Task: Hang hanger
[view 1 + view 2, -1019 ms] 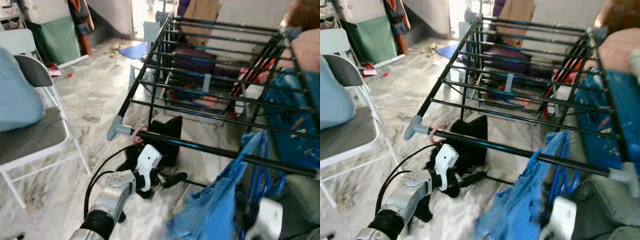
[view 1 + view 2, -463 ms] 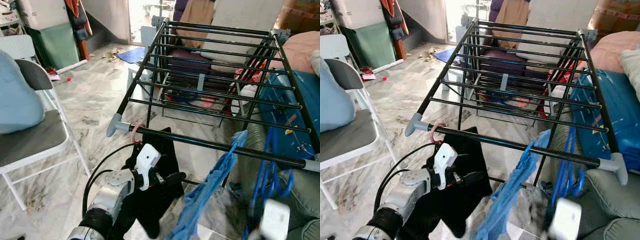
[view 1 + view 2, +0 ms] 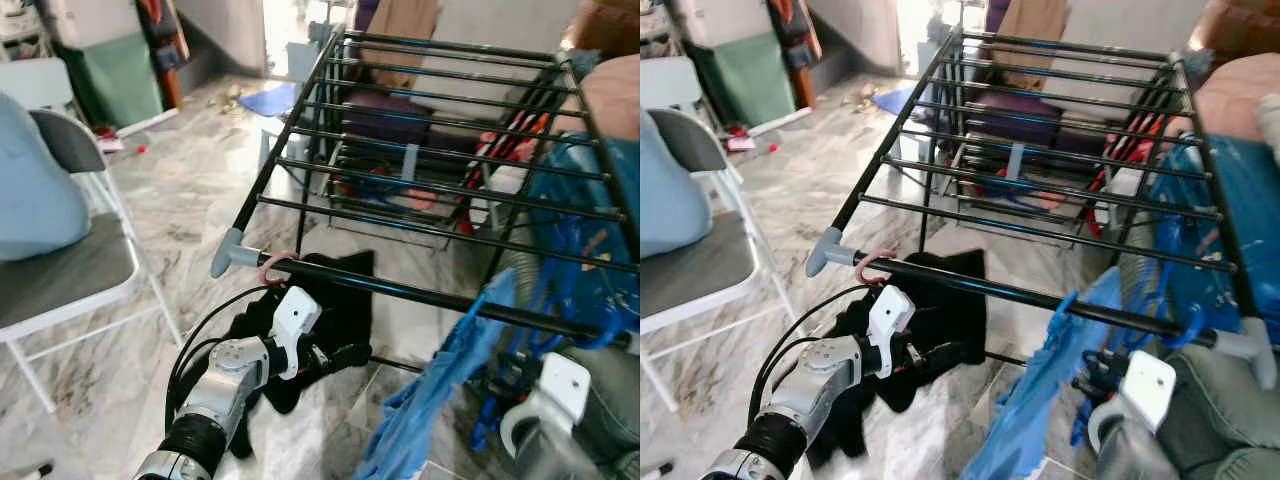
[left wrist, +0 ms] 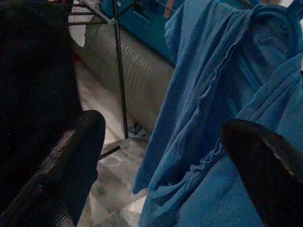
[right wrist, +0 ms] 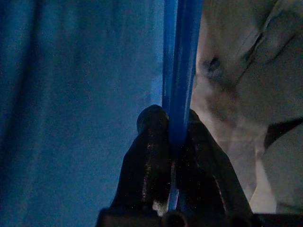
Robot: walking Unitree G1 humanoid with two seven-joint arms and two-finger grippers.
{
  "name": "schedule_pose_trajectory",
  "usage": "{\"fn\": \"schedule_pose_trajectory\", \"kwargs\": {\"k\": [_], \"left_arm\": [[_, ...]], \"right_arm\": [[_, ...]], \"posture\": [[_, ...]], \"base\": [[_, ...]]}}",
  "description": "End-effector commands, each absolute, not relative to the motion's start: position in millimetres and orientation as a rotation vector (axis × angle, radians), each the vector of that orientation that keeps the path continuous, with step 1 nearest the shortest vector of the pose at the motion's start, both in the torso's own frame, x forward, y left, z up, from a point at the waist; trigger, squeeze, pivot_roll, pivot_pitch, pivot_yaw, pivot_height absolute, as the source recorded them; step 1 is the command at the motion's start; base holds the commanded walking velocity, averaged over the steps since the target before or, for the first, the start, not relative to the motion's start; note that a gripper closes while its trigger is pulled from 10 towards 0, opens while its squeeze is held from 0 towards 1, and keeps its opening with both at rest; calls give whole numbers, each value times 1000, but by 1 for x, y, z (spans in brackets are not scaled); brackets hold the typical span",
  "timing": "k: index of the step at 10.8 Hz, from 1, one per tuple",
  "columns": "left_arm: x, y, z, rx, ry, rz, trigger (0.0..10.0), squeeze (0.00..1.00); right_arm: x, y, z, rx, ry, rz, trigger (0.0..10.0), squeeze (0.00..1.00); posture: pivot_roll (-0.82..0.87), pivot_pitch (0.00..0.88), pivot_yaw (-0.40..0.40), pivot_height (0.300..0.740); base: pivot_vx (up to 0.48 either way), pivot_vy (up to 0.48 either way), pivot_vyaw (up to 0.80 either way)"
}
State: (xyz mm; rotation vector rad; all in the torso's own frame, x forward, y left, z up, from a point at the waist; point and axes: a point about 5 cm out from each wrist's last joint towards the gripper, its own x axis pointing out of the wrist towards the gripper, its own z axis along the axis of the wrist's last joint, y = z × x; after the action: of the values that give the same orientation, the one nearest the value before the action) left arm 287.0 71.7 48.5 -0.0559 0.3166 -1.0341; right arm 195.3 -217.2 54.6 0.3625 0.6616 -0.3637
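Observation:
A black drying rack [image 3: 420,297] stands before me. A pink hanger hook [image 3: 270,266] sits on the left end of its front rail, with a black garment [image 3: 345,300] hanging from it. My left gripper [image 3: 335,357] is open just in front of that garment, nothing between its fingers [image 4: 75,161]. My right gripper [image 5: 170,142] is shut on an empty blue hanger [image 5: 182,71]. It holds it low at the right, by the front rail; a blue garment drapes below the rail.
A white folding chair [image 3: 70,290] with a pale blue cushion stands at the left. A blue suitcase [image 3: 610,200] and a grey cushion [image 3: 1220,420] crowd the right. Clothes lie under the rack on the marble floor [image 3: 190,190].
The whole view has hardly shifted. My right wrist has risen a little with the blue hanger. The black garment has swung and bunched; my left gripper stays open beside it.

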Motion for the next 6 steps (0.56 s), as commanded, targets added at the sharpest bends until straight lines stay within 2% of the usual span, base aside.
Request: {"fn": "schedule_pose_trajectory", "kwargs": {"k": [1, 6], "left_arm": [[291, 71, 52, -33, 310, -1035, 10000, 0], [288, 71, 49, -19, 324, -1041, 10000, 0]], "right_arm": [[197, -226, 56, 376, 675, -368, 10000, 0], [196, -245, 42, 448, 788, -374, 10000, 0]], "posture": [[16, 0, -51, 740], [23, 0, -61, 740]], "base": [[0, 0, 0], [0, 0, 0]]}}
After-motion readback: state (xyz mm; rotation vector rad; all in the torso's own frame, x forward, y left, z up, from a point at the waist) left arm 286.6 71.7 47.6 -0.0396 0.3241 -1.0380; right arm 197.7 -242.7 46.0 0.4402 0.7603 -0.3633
